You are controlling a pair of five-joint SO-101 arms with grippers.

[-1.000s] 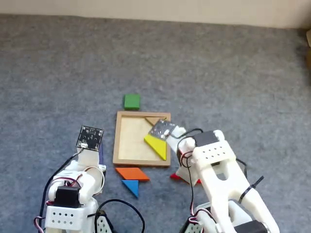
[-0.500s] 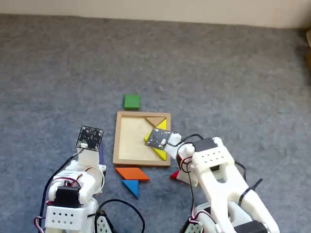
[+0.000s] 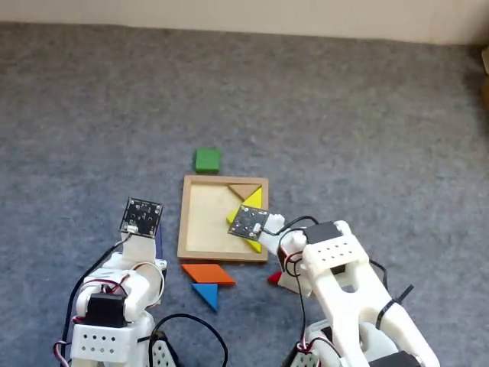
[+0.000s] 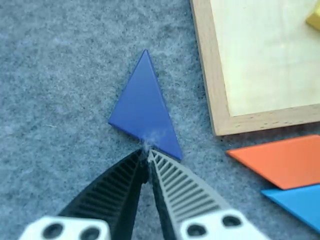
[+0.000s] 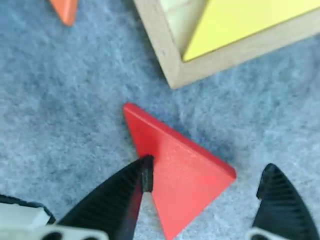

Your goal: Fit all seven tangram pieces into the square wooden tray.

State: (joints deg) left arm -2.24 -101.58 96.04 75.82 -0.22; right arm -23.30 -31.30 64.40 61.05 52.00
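The square wooden tray point(image 3: 186, 222) holds a yellow triangle point(image 3: 254, 198) and a tan triangle point(image 3: 244, 189) on its right side. My right gripper point(image 5: 207, 180) stands open low over the carpet, one finger on each side of the red triangle point(image 5: 175, 160), just off the tray corner point(image 5: 170, 70). My left gripper point(image 4: 148, 156) is shut, its tips at the edge of the dark blue triangle point(image 4: 142, 112) lying flat left of the tray point(image 4: 207, 75). An orange parallelogram point(image 3: 208, 273) and a light blue triangle point(image 3: 206, 294) lie in front of the tray. A green square point(image 3: 206, 160) lies behind it.
Grey carpet covers the whole table. The right arm point(image 3: 332, 256) hangs over the tray's near right corner and hides most of the red triangle point(image 3: 273, 278). The left arm point(image 3: 141, 222) stands left of the tray.
The right arm's wrist has drawn back from the tray's far right corner toward its near right corner and the red triangle. The left arm has kept still.
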